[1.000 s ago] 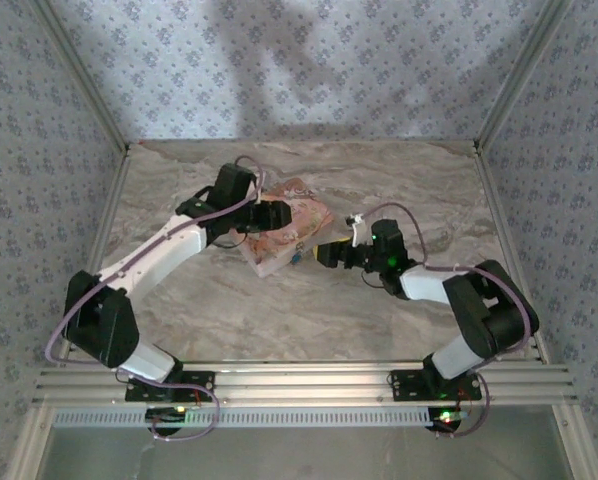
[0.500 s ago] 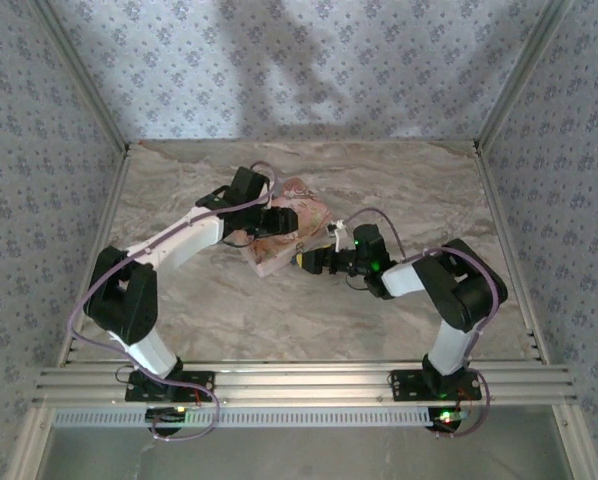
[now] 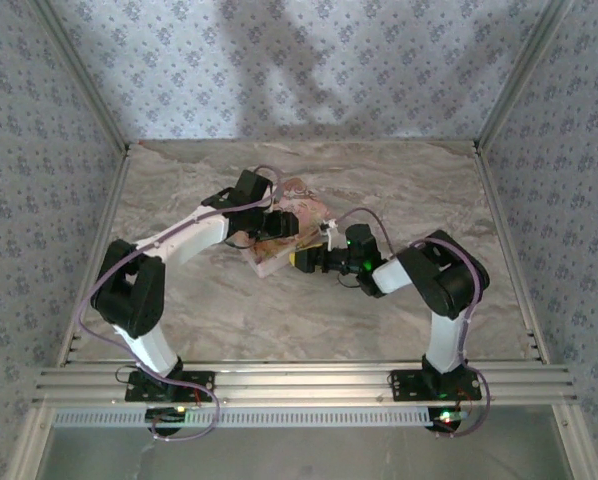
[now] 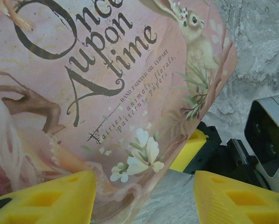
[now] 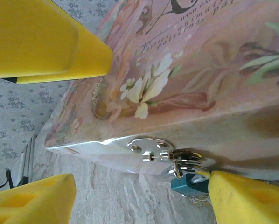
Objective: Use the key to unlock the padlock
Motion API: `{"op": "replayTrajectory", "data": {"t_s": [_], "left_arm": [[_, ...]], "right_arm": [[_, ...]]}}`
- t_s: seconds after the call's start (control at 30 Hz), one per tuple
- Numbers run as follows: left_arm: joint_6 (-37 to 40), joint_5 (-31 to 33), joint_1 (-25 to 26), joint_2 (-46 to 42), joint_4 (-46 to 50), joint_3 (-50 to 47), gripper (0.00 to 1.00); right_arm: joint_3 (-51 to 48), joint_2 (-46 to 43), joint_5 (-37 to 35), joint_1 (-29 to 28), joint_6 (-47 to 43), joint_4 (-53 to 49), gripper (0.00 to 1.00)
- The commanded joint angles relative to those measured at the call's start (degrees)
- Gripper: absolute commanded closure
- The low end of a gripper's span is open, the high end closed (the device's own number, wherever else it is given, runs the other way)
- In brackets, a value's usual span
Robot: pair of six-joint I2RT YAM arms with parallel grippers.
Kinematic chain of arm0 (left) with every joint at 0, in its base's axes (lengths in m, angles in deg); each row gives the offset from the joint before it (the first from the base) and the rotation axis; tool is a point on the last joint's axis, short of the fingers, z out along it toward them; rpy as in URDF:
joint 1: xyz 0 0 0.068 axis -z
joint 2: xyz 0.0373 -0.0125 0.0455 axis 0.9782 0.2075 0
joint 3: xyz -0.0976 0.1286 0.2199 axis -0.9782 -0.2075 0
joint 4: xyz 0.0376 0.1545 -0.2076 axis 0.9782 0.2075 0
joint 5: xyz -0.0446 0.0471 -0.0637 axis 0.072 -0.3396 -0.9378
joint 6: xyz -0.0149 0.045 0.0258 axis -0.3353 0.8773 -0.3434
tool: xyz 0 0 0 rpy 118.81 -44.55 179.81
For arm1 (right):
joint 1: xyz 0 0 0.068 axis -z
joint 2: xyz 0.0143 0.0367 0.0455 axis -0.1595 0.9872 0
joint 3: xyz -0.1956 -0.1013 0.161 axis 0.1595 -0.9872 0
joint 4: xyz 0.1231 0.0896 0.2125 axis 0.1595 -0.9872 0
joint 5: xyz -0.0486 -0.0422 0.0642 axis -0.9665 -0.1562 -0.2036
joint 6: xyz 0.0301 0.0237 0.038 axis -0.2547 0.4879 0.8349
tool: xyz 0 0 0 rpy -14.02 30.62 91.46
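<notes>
Flat pink-orange box [image 3: 297,215] lies just toward 11 o'clock of the desk [image 3: 429,190] centre. The padlock [image 5: 191,176] hangs from a silver hasp [image 5: 151,145] on the box's side wall, at 5 o'clock in the right wrist view. A teal piece [image 5: 188,185] sits against it (key head or lock cover, cannot tell).

The left gripper [image 4: 144,182] reaches in from 9 o'clock with its fingers spread, and one yellow finger [image 5: 41,42] is over the lid. Contact is unclear. Judged purpose: bracing the box so the lock side cannot skid.

The right gripper [image 5: 142,186] faces the hasp wall from 3 o'clock, fingers spread and pinching nothing. The padlock is just beside one finger, not centred between them. Judged: lining up on the lock.

Lid writing reads "Once upon a time", "HAND PAINTED OIL CLIPART" and "fairies, animals, florals, patterns, papers". A rabbit and white flowers are painted on it. No marking on the lock is legible.
</notes>
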Motion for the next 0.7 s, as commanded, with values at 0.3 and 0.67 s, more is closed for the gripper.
{"op": "replayTrajectory", "data": {"t_s": [0.3, 0.67], "left_arm": [[-0.01, -0.46, 0.59, 1.02, -0.35, -0.68, 0.42], [-0.17, -0.36, 0.62, 1.03, -0.43, -1.03, 0.42]], "right_arm": [[1.52, 4.05, 2.79, -1.06, 2.44, 8.80, 0.24], [-0.15, 3.32, 2.59, -0.91, 1.71, 10.60, 0.36]]}}
